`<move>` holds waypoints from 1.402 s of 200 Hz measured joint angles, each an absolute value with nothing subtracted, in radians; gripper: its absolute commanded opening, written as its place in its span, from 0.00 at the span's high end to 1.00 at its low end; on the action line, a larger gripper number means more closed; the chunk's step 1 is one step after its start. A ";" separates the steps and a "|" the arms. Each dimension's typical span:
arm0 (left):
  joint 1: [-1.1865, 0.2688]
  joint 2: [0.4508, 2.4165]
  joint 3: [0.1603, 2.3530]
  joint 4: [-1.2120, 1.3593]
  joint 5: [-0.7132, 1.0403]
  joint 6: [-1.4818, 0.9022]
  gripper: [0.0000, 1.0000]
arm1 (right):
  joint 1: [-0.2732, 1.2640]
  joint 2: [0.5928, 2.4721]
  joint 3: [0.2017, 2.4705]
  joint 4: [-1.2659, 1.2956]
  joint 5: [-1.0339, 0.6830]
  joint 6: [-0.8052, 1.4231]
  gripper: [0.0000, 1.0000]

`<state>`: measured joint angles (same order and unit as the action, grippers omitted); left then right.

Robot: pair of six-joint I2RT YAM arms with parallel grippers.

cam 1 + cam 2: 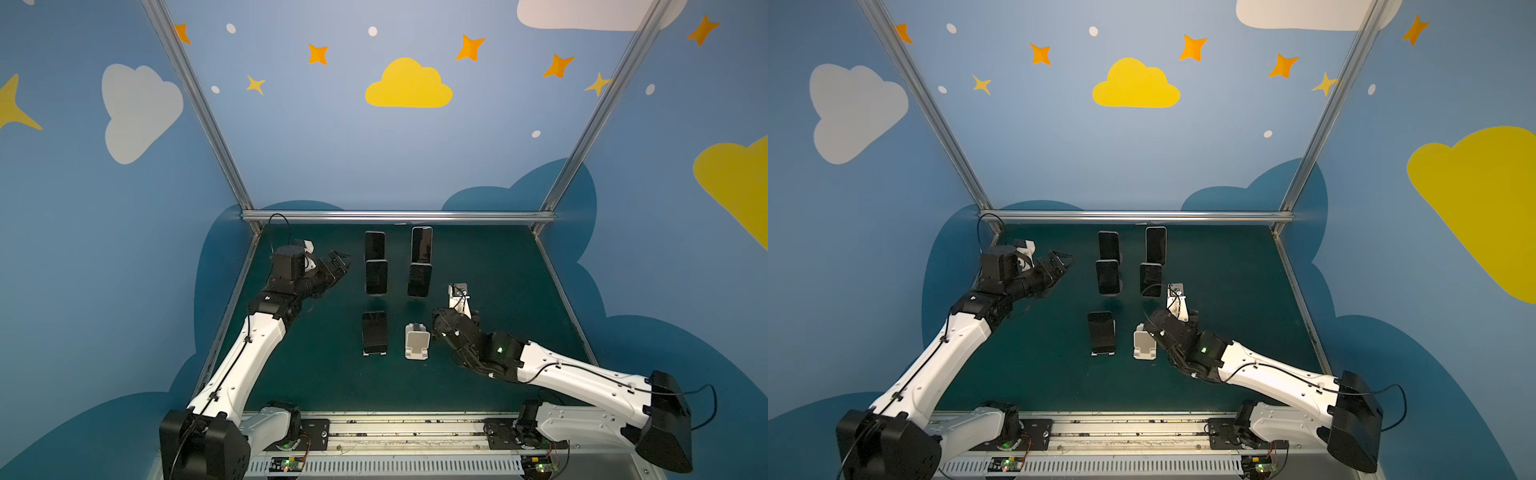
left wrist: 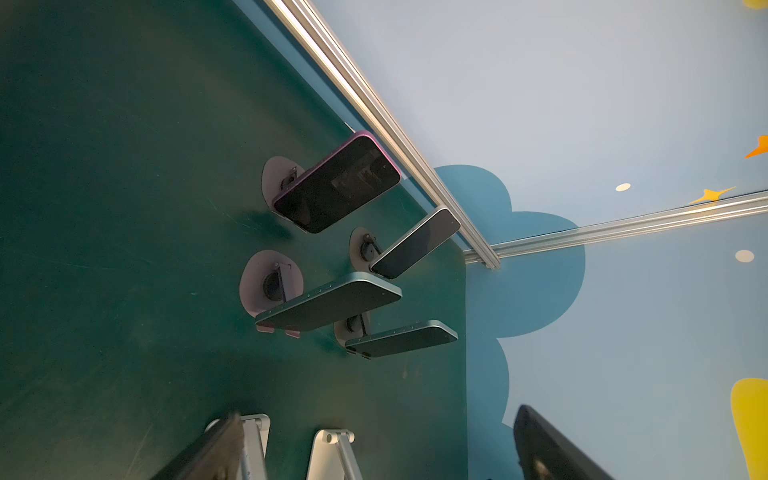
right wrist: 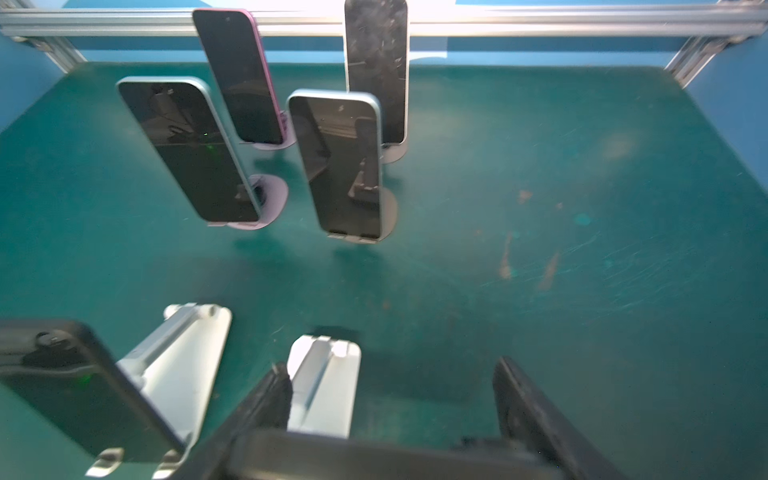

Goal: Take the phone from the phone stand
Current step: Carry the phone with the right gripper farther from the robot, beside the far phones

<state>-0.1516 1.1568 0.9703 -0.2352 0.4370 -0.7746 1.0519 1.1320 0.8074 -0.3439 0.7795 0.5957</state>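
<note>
An empty white phone stand (image 1: 417, 340) (image 3: 322, 386) stands at the front of the green table, right of centre. My right gripper (image 1: 441, 328) (image 1: 1156, 328) (image 3: 395, 415) hovers just to the right of the stand. It is shut on the dark phone (image 3: 374, 455), which lies across its jaws, off the stand. Against the dark gripper, the phone is hard to make out in both top views. My left gripper (image 1: 338, 262) (image 1: 1061, 259) (image 2: 386, 457) hangs open and empty at the back left, pointing toward the rows of phones.
Several other phones lean on stands. Two are at the back (image 1: 374, 246) (image 1: 422, 245) and two in the middle (image 1: 376, 277) (image 1: 419, 280). A black one (image 1: 374, 337) sits on a white stand left of the empty stand. Aluminium rails (image 1: 395, 216) edge the table.
</note>
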 measured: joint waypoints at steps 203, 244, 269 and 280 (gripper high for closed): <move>-0.157 1.158 0.970 -0.228 0.440 -0.770 0.00 | 0.415 1.359 0.902 -0.160 0.369 0.247 0.32; -0.158 1.158 0.970 -0.228 0.440 -0.770 0.00 | 0.363 1.473 1.029 -0.153 0.323 0.230 0.32; -0.158 1.164 0.970 -0.226 0.441 -0.770 0.00 | 0.341 1.537 1.092 -0.154 0.300 0.210 0.32; -0.158 1.169 0.970 -0.227 0.441 -0.770 0.00 | 0.333 1.568 1.119 -0.160 0.288 0.199 0.32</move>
<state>-0.1577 1.1690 0.9703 -0.2268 0.4408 -0.7704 0.3332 1.5684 1.1187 -0.1604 0.2878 0.1989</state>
